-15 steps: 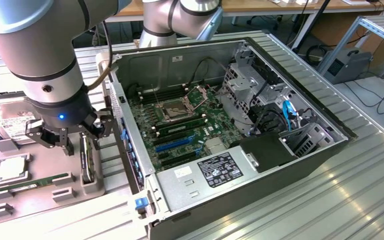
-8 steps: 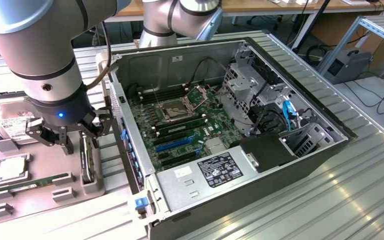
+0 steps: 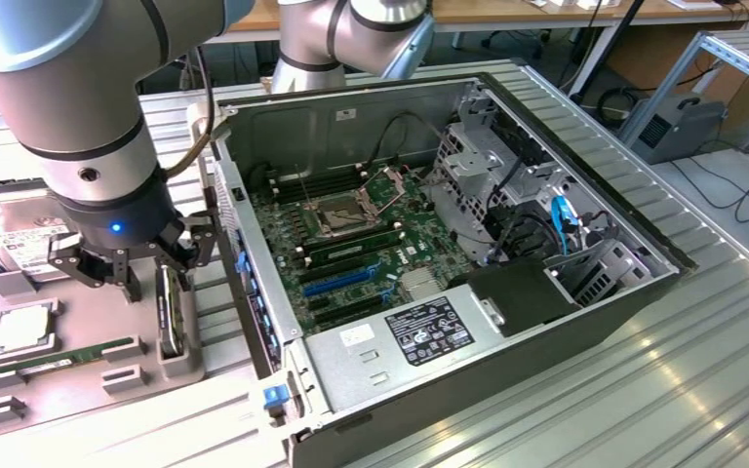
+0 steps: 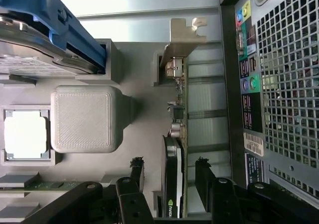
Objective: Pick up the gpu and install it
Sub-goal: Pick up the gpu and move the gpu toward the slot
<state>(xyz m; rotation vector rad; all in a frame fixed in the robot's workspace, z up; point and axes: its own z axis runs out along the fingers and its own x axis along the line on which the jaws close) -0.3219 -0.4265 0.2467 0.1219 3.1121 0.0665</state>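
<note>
The black pincer (image 4: 169, 165) is wide open, holding nothing; the thin green-brown gpu card with silvery bracket (image 4: 178, 114) stands between its fingers (image 4: 137, 171) (untouched, it seems), so centre before closing

An open case (image 3: 348, 122) is laid on a ribbed metal surface (image 3: 648, 390), its motherboard (image 3: 348, 244) exposed. Beside it, at the exterior view's left, a grey tray (image 3: 82, 398) is set, in which a hard drive (image 3: 11, 239), a CPU (image 3: 23, 331) and a RAM stick (image 3: 56, 359) are held in separate recesses.
</note>
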